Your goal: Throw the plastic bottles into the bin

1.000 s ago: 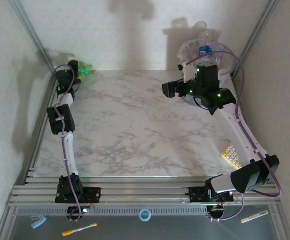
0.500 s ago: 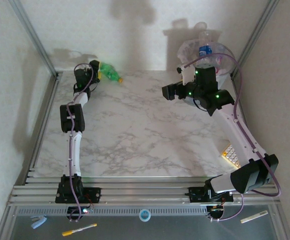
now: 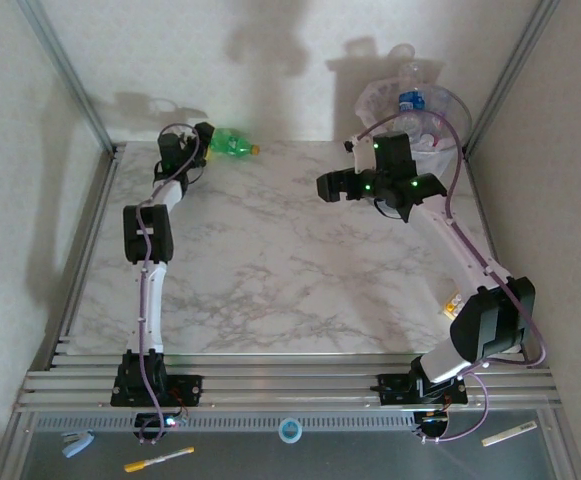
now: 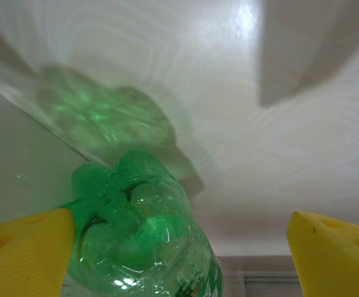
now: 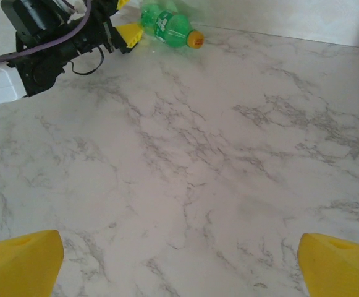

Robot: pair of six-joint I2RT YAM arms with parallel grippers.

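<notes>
Pushing step: the left gripper [image 4: 179, 253], jaws spread about the green bottle [image 4: 142, 241] and seemingly not yet pinching, is pushing it along the table toward the right gripper, which is to carry it to the bin [image 3: 460, 110]; the right gripper [image 5: 179, 263] has its jaws spread, empty.

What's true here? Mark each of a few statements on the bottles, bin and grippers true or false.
The green bottle lies on its side at the far edge of the table. True.
The left gripper is clamped on it. False: the jaws stand open, one finger clear of the bottle.
The right gripper holds a bottle. False: it is open and empty above the table.
A blue-labelled bottle sits in the bin. True.
</notes>
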